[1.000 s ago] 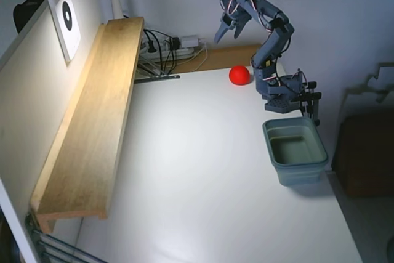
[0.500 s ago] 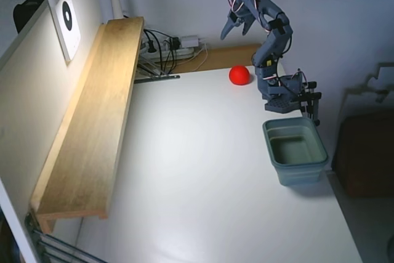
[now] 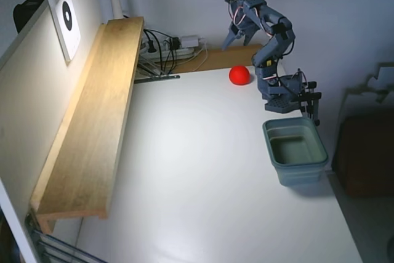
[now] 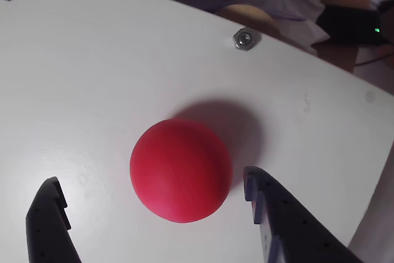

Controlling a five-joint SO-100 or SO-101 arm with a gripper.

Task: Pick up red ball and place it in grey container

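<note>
Wooden shelving (image 3: 92, 121) ran down the left of the fixed view, and right of it your white table (image 3: 197, 183) was bare apart from the task's things. Further right, near the far edge, the red ball (image 3: 239, 74) sat on the tabletop, with your gripper (image 3: 240, 34) raised above and just behind it, pointing down. Right again stood the arm's base (image 3: 284, 95), and nearer the camera the grey container (image 3: 295, 150) waited empty, well apart from the ball. In the wrist view, your left finger (image 4: 50, 226) stood clear of the ball (image 4: 181, 170) with a gap of table between them, while the right finger (image 4: 277, 214) sat just beside it. The jaws were spread wide and held nothing. What mattered for your next move, I judged, was that the ball lay between the fingers but off-centre toward the right one, and slightly ahead of the tips, so you needed to descend before closing.
</note>
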